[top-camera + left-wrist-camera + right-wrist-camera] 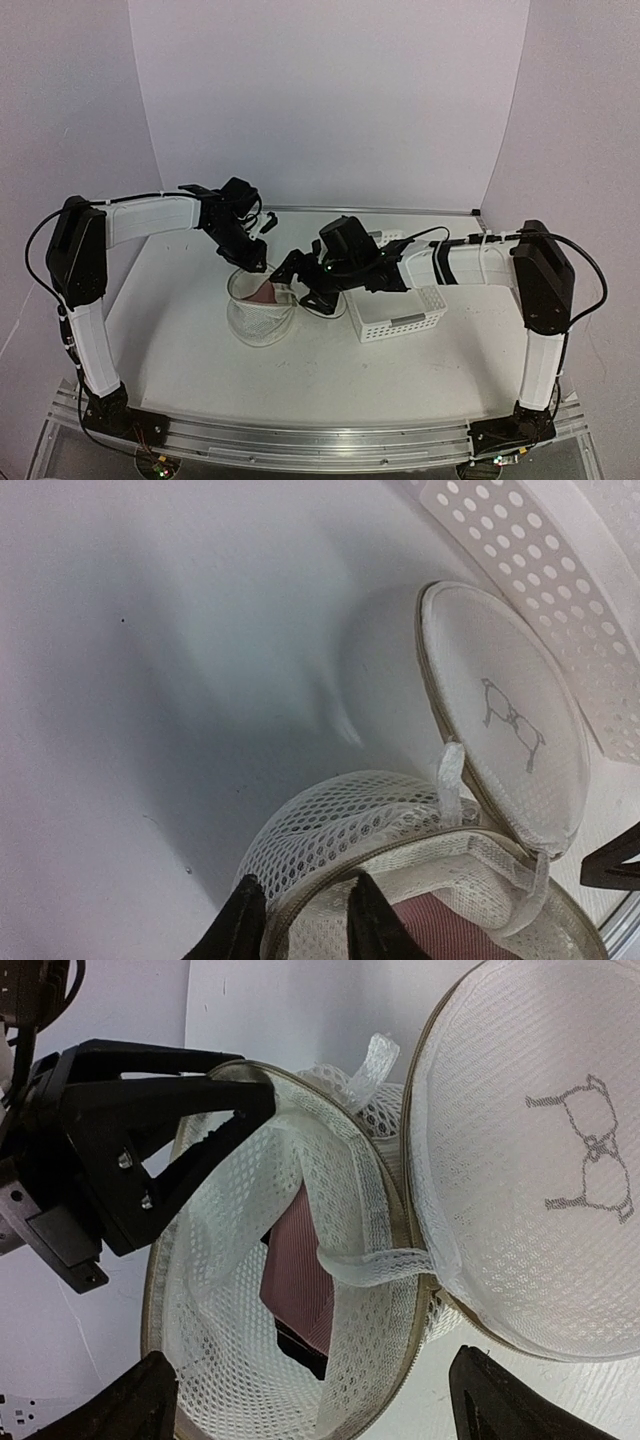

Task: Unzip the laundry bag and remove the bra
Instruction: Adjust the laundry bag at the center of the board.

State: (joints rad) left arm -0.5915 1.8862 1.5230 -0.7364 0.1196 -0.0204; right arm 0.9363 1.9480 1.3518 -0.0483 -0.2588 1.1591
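Note:
The laundry bag [258, 318] stands upright and unzipped, its round lid [520, 1160] with the small bra mark flipped open to the right. Inside I see the bra's pinkish part [300, 1275] and a black edge; the yellow cups are hidden. The pink also shows from above [264, 292]. My left gripper [305, 925] is closing on the bag's far zipper rim [330, 895], one finger inside and one outside; it also shows in the right wrist view [130, 1150]. My right gripper [315, 1405] is wide open just over the bag's mouth, at its right side [298, 290].
A white lattice plastic basket [400, 310] stands right of the bag, partly under my right arm, and shows in the left wrist view [560, 590]. The open lid [500, 720] lies between bag and basket. White walls close in the back and sides.

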